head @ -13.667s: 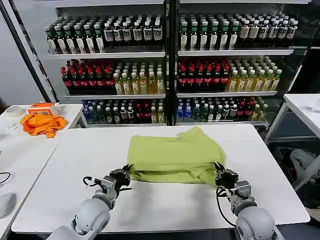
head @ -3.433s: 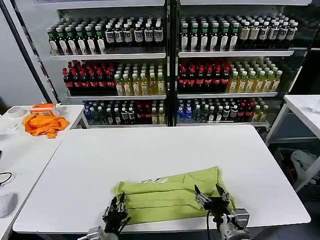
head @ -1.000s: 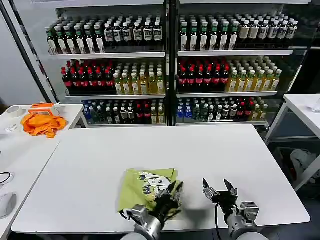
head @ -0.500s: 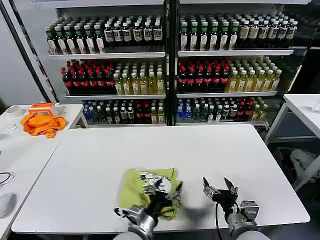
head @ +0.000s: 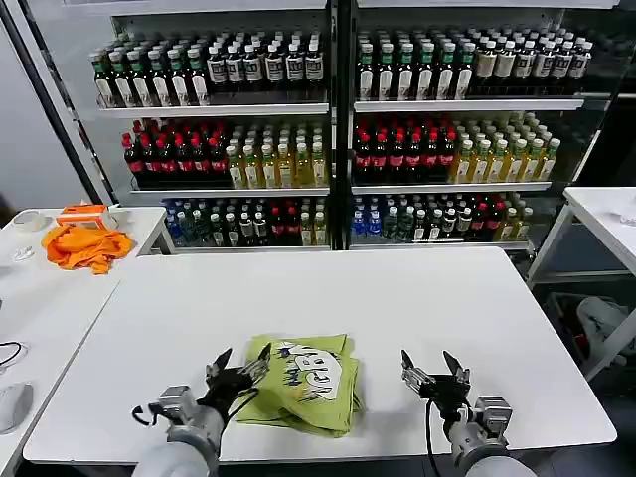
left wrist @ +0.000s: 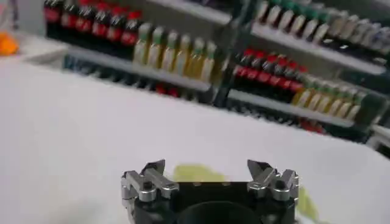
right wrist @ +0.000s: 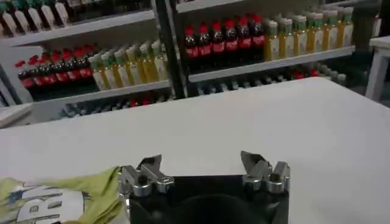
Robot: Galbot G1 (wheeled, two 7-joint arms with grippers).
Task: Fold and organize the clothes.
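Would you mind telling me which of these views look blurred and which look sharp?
Left wrist view: shelves and T-shirt look smeared, left gripper sharper. Right wrist view: softer behind, right gripper clear. Head view: sharp overall.

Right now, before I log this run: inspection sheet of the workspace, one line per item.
Surface: white table, flat and bare apart from the shirt near its front edge.
Job's things: lime T-shirt, folded into a compact bundle, white print facing up.
Clutter: orange cloth and an orange-and-white box on the side table to the left; nothing loose on the main table.
Grippers: left gripper open, at the shirt's left edge, holding nothing; right gripper open, to the right of the shirt, clear of it.
Cables: black cable looping along the right arm; another at the left arm.
Surroundings: shelves of bottles behind the table; a second white table at far right.
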